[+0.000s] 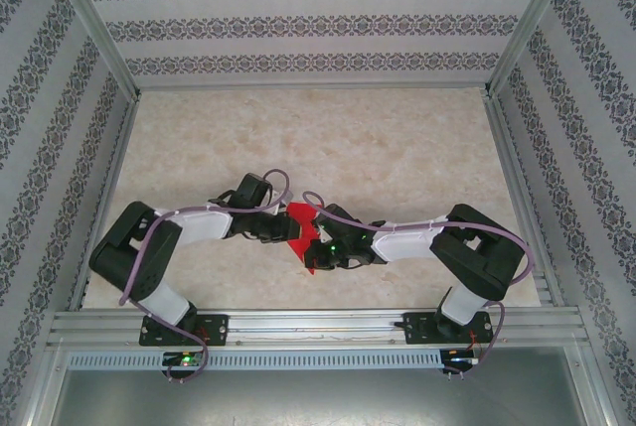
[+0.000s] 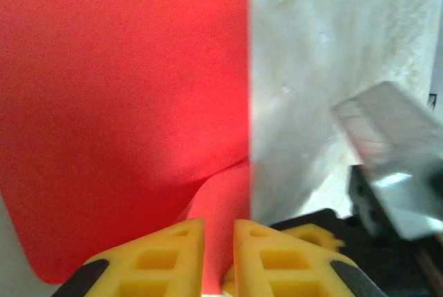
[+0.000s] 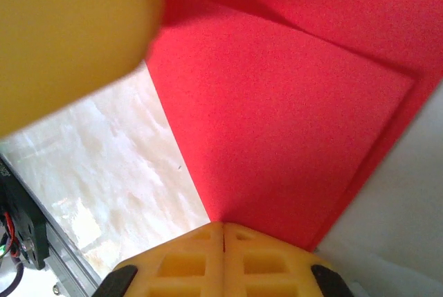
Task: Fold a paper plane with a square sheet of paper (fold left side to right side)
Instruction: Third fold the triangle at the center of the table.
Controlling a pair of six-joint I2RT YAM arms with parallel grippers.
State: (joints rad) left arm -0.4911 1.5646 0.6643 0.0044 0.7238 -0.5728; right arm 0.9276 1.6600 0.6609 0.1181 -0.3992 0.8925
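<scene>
Red square sheet of paper (image 1: pixel 302 237) pinched at edge by right hand.

Left gripper (image 2: pixel 218 255) part open over red paper (image 2: pixel 124 117) – pale table (image 2: pixel 325 68) right.

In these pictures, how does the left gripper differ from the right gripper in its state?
The left gripper has a narrow gap between its yellow fingers, with the red paper visible beyond it. The right gripper has its fingers pressed fully together, pinching the paper's edge. Only the right gripper holds the sheet.
</scene>
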